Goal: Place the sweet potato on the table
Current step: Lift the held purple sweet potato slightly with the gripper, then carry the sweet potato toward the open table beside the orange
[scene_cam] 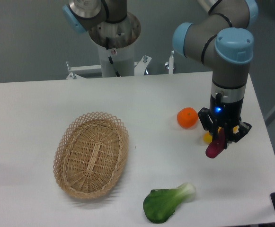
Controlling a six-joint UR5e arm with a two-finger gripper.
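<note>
The sweet potato (215,146) is a small magenta-purple tuber. It hangs tilted between the fingers of my gripper (222,136), which is shut on its upper end, at the right side of the white table (142,99). I cannot tell whether its lower end touches the tabletop. A bit of the yellow vegetable (207,138) shows just behind the gripper, mostly hidden by it.
A round orange fruit (187,117) lies just left of the gripper. An oval wicker basket (91,153) stands at the left centre. A green leafy vegetable (168,202) lies near the front edge. The robot base (114,42) stands at the back.
</note>
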